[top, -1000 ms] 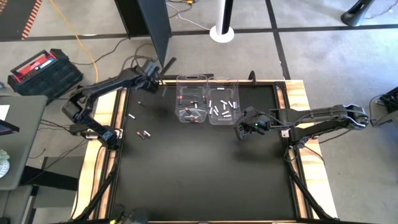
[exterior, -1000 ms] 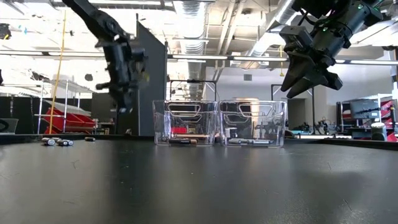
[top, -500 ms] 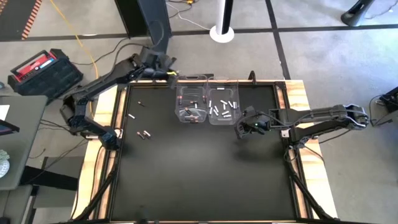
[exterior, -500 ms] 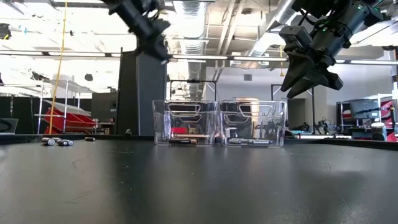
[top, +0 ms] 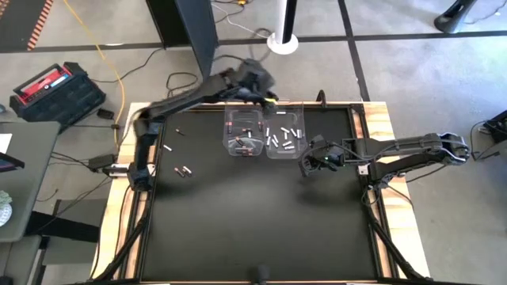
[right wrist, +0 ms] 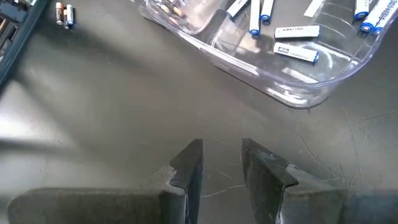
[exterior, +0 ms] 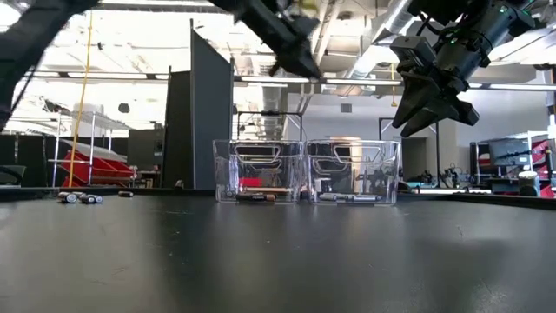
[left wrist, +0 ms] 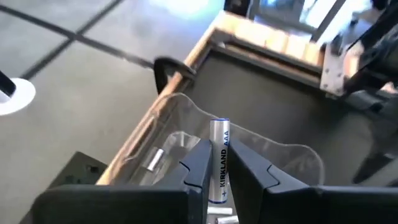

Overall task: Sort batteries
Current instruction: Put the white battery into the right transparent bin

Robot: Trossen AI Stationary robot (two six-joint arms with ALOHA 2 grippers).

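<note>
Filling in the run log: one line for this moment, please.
left gripper: holds white battery above bins | right gripper: open, empty, beside bins

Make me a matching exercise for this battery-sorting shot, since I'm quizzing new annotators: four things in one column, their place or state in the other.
Things:
1. left tool
2. right tool
3. right bin
4. left bin

States:
A. holds white batteries
B. shut on a white battery above the bins
C. holds dark batteries
D. empty, open, hanging over the mat right of the bins

Pairs: 1-B, 2-D, 3-A, 4-C
</note>
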